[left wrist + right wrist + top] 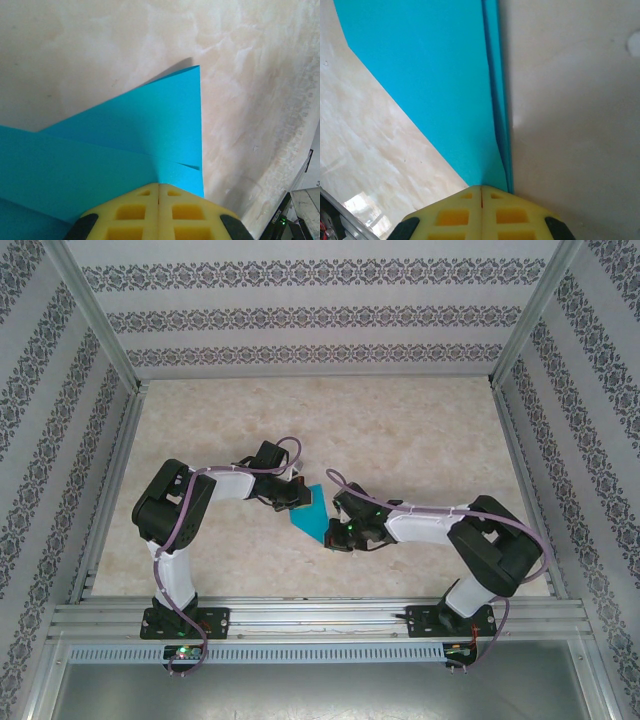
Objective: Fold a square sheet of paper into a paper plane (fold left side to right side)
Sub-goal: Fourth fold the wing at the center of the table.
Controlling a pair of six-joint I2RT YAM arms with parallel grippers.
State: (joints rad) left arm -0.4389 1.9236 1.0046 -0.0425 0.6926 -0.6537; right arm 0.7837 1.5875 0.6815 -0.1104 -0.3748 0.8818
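Down at 6 o'clock the arm bases [185, 620] are bolted. Just past them, mid-table, the square sheet of paper [312, 512] is found, already part-folded. It's pinched from both sides: the left gripper [293, 496] is closed on its 10 o'clock edge and the right gripper [337, 527] on the 4 o'clock edge, where the doubled layers run into the yellow lattice fingers [510, 215]. It's probably held that way so the layers can't slip while a crease gets set. Thin matte teal stock, crisp straight edges, one pointed flap lifted. Further out, smooth pale marbled table [400, 430] is seen.
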